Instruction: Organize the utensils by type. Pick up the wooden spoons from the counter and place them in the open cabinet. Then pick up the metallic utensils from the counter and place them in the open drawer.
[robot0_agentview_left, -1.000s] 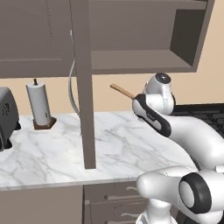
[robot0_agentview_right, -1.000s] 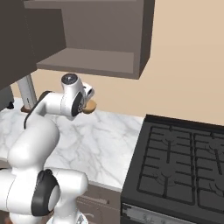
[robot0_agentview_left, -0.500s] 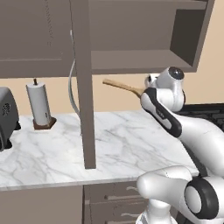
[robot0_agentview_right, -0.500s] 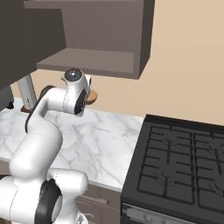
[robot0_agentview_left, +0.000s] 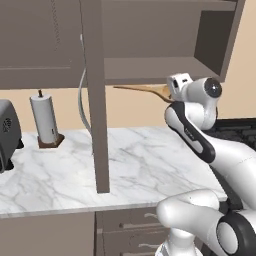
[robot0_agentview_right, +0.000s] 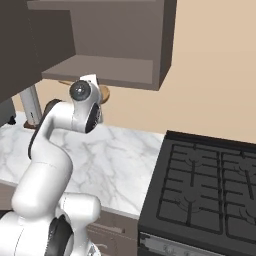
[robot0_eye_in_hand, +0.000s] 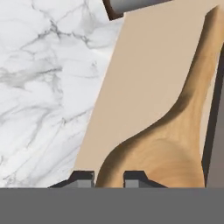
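We had the tool (robot0_eye_in_hand: 109, 177) pinched on the wooden spoon (robot0_eye_in_hand: 175, 131) at its bowl end, handle running sideways to the left across the fingertips (robot0_eye_in_hand: 83, 178), both raised well above the table (robot0_agentview_left: 140, 160) and just under the floor panel of the open cabinet (robot0_agentview_left: 150, 75). Main risk as we judged it: the handle tip sat lower than that panel, so pushing forward from there would have jammed it against the panel's front edge or slid it underneath instead of onto the shelf. The open door (robot0_agentview_left: 95, 100) hung off to the tool's side; a swing that way could have clipped the long handle. The grip sat on the rounded bowl, so any knock could have twisted the spoon out and dropped it to the table.
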